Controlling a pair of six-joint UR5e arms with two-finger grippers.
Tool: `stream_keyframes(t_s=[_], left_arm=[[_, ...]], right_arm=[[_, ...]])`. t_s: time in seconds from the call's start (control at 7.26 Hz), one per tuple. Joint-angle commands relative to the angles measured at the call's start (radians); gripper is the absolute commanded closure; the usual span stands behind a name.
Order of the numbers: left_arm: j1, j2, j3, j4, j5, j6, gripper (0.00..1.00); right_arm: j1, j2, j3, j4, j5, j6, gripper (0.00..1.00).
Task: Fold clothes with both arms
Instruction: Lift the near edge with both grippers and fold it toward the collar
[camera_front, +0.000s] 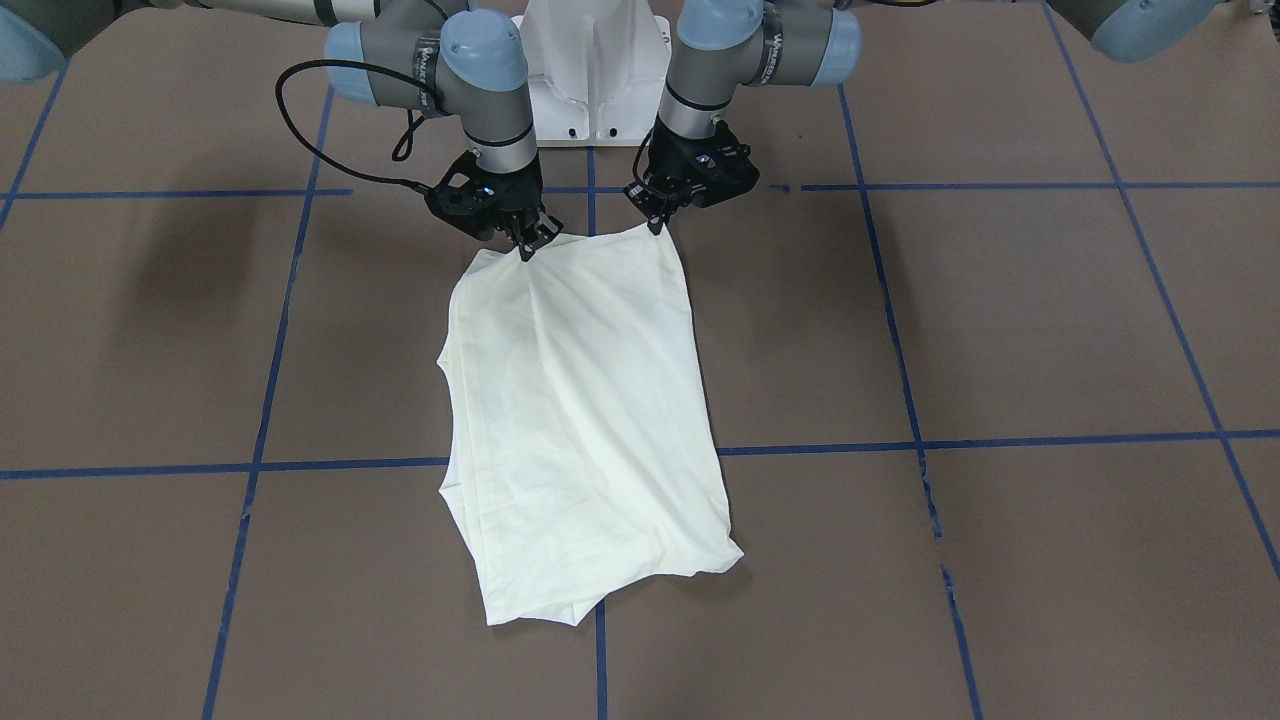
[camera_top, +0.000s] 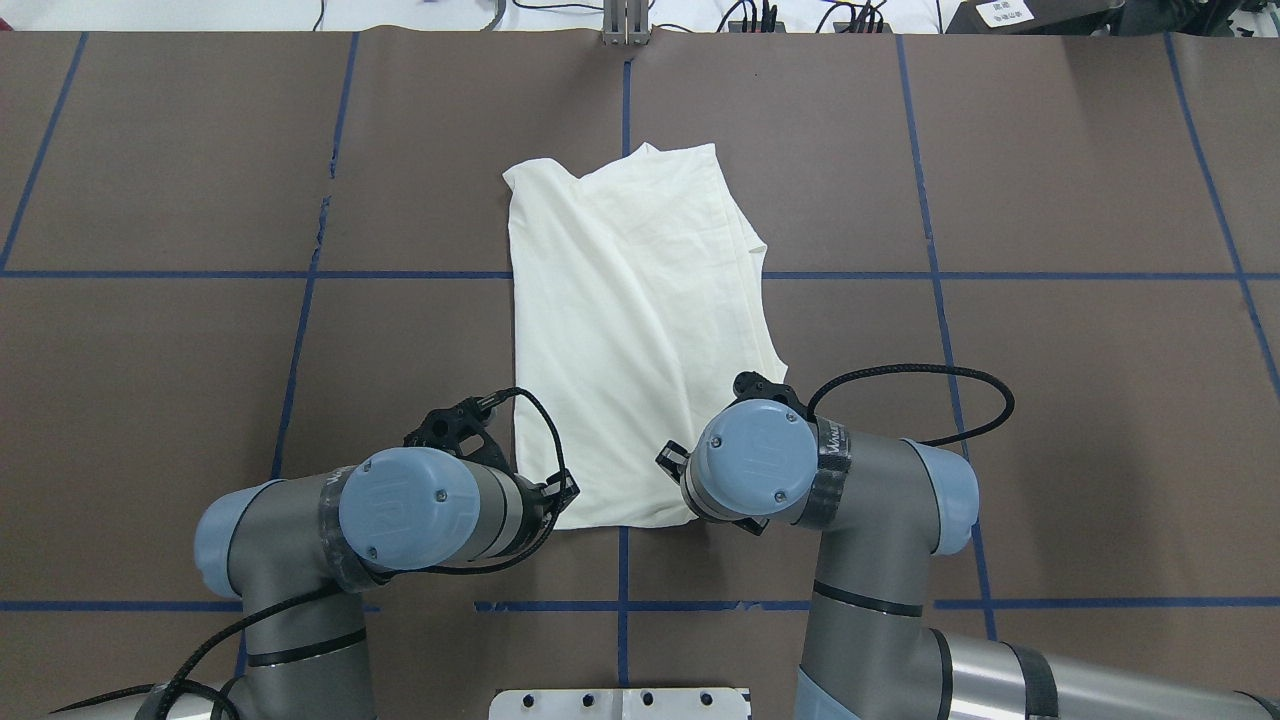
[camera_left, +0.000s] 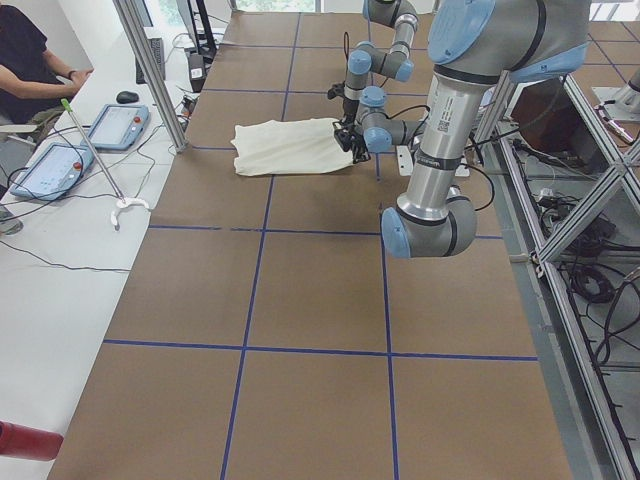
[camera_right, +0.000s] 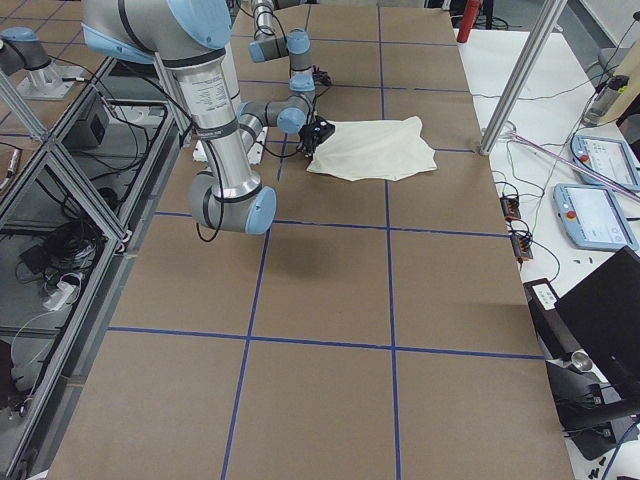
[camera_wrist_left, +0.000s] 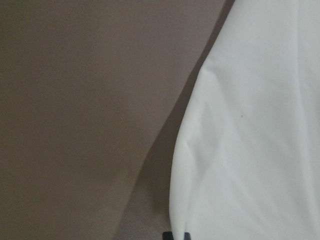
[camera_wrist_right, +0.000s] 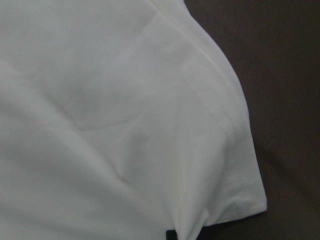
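Shirt pinched at two corners

You have the left end effector (camera_front: 656, 222) closed tight on one corner of the cream T-shirt (camera_front: 585, 400), and the right end effector (camera_front: 527, 243) closed tight on the neighbouring corner. The short edge between them runs nearly straight from one to the other. From both end effectors the T-shirt stretches forward, away from the robot, as a long, narrow, folded shape with its plain side up. It lies on the brown bench (camera_front: 1000, 320), and its far end lies beyond a blue tape line (camera_front: 1000, 440). In your right wrist view, the cloth gathers into a crease at the pinch.
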Motion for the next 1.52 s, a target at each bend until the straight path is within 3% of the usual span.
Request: stream_keyframes(t_s=[0.0, 0.55, 0.83, 1.1, 1.38], left_arm=[[0.003, 0.012, -0.057, 0.008, 0.003, 0.003, 1.00], [0.141, 0.098, -0.264, 0.046, 0.007, -0.005, 1.00], [0.177, 0.091, -0.327, 0.151, 0.006, -0.016, 1.00], [0.168, 0.084, -0.318, 0.151, 0.004, -0.002, 1.00], [0.079, 0.065, -0.318, 0.148, 0.000, 0.006, 1.00]], right_arm=[[0.000, -0.017, 0.041, 0.002, 0.001, 0.000, 1.00], [-0.159, -0.116, 0.252, -0.005, 0.005, 0.029, 1.00], [-0.181, -0.106, 0.259, -0.004, 0.005, 0.035, 1.00], [-0.123, -0.103, 0.251, 0.007, -0.002, 0.024, 1.00], [-0.008, -0.061, 0.245, 0.005, 0.005, -0.003, 1.00]])
